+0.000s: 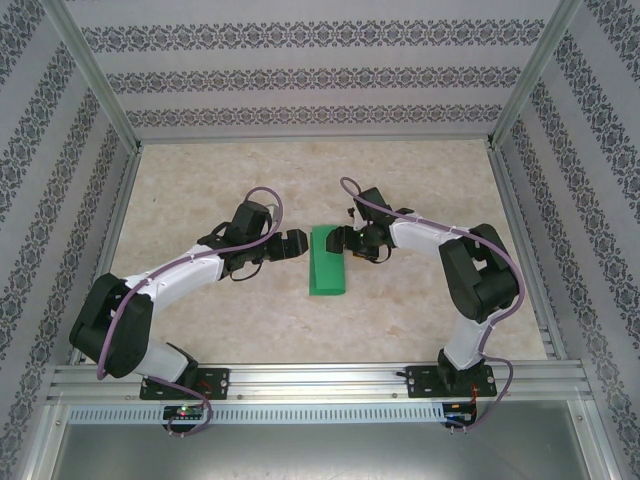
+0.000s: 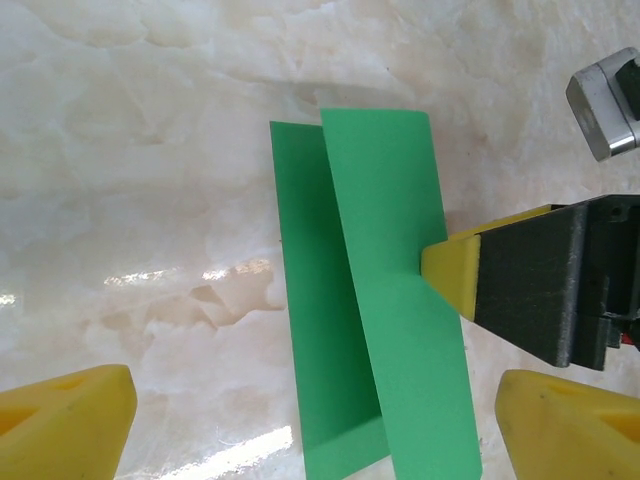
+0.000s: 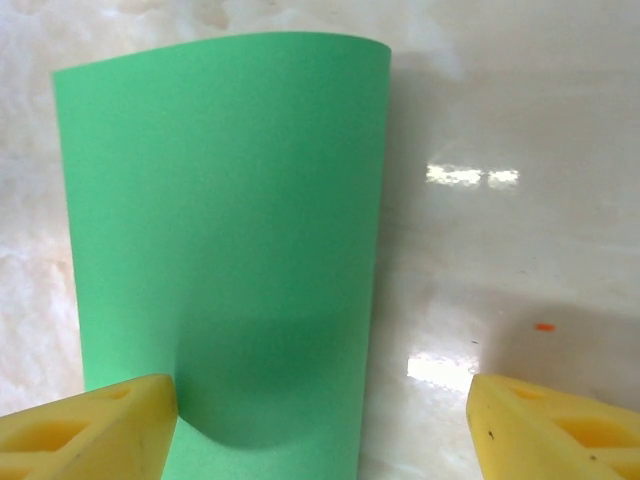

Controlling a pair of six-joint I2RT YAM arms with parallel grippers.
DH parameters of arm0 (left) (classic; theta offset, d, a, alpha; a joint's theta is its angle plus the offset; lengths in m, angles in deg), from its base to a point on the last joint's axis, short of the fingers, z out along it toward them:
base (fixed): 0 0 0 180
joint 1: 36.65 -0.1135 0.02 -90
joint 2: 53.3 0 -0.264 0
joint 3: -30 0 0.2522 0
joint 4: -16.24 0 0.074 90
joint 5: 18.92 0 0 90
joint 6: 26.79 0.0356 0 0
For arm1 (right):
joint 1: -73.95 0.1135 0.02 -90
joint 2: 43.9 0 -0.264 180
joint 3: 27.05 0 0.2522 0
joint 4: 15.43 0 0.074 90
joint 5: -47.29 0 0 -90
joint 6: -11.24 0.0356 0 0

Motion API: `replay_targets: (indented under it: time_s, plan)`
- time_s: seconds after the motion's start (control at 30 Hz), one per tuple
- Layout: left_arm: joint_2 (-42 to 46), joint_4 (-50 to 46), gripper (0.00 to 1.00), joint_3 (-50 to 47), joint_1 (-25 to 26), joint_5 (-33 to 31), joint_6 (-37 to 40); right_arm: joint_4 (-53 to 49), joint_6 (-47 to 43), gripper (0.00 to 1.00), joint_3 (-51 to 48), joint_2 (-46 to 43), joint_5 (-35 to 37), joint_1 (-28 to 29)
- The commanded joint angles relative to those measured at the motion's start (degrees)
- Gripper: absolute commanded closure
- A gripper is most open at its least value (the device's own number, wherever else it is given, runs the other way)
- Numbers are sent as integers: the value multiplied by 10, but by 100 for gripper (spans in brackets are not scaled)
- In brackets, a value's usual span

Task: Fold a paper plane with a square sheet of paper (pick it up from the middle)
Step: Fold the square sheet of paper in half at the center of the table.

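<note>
While the sheet (image 1: pixel 328 268) lay half-folded on worktop (image 1: pixel 420 190), my left gripper (image 1: pixel 295 243) stood open beside it, right gripper (image 1: pixel 340 240) open, touching its flap. Looked like first fold only; nose, wings remained.

I see the square sheet of paper (image 2: pixel 370 290) folded into two overlapping green layers on the marble table (image 2: pixel 140 200). My left gripper (image 2: pixel 315 425) is spread wide, to the left of the sheet. The right gripper's yellow fingertip (image 2: pixel 452 275) touches its right edge.
</note>
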Motion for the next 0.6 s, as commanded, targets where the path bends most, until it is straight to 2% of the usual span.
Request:
replay_targets:
  time_s: [0.0, 0.13, 0.23, 0.33, 0.57]
  plan:
    - [1, 12, 12, 2, 8, 3, -8, -8, 18, 23, 20, -3, 49, 22]
    - [0, 7, 16, 3, 8, -2, -16, -37, 30, 23, 54, 15, 103, 52]
    - [2, -6, 19, 4, 8, -22, -19, -65, 64, 23, 66, 22, 181, 72]
    - [10, -15, 23, 2, 8, -38, -21, -70, 90, 23, 67, 22, 215, 84]
    - [16, -19, 23, -1, 8, -40, -15, -57, 75, 23, 59, 26, 201, 86]
